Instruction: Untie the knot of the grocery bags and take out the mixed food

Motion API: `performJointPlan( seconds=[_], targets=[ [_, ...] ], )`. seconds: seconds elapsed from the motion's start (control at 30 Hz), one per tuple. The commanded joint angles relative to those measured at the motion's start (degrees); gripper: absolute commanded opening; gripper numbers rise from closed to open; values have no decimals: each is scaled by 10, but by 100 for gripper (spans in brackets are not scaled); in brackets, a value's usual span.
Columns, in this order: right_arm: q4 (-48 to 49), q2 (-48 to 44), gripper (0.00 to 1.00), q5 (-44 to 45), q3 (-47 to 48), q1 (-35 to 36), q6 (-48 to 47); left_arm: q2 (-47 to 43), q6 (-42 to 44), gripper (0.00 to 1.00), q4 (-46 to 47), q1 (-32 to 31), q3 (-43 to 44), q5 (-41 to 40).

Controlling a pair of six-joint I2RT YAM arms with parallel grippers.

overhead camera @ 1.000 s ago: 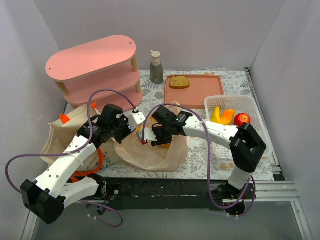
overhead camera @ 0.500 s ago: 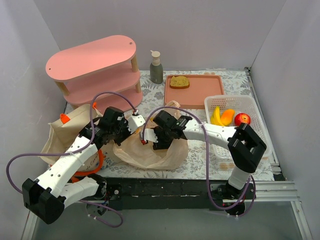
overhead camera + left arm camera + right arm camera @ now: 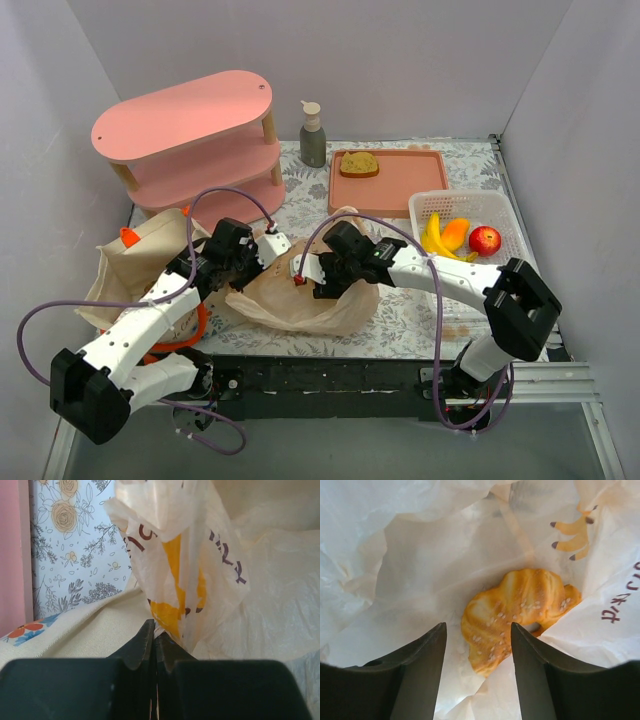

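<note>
The tan plastic bag [image 3: 300,300] lies crumpled at the table's front centre. My left gripper [image 3: 277,247] is shut on a pulled-up fold of the bag's edge [image 3: 185,565], its fingertips [image 3: 148,630] pinching the film. My right gripper [image 3: 305,276] is open inside the bag's mouth, its jaws on either side of a golden pastry [image 3: 517,612] without touching it. The cream canvas tote [image 3: 125,275] with orange handles lies at the left, under my left arm. Bananas [image 3: 432,235], an orange wedge [image 3: 455,233] and a red apple [image 3: 485,240] lie in the white mesh basket [image 3: 500,205]. A bread slice [image 3: 358,164] sits on the salmon tray [image 3: 400,185].
A pink three-tier shelf [image 3: 190,140] stands at the back left. A grey pump bottle [image 3: 313,135] stands at the back centre beside the tray. Grey walls close in the sides and back.
My right arm has shifted and turned slightly in the bag's mouth. My left gripper has shifted slightly while holding the bag's edge. The bag has stayed about where it was.
</note>
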Motion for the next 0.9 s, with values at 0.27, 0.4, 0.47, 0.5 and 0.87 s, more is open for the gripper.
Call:
performJointPlan(
  seconds=[0.27, 0.4, 0.47, 0.5, 0.87],
  targets=[
    [120, 26, 62, 28, -29, -24, 38, -10, -107, 0, 53, -3, -20, -64],
    [116, 42, 62, 17, -35, -51, 33, -4, -105, 0, 54, -4, -17, -72],
    [130, 43, 62, 25, -51, -55, 33, 5, -107, 0, 57, -2, -13, -69],
    [135, 42, 62, 25, -55, -62, 33, 8, -107, 0, 57, -1, -6, -69],
    [16, 32, 5, -106, 12, -70, -75, 32, -124, 0, 70, -1, 19, -24]
  ],
)
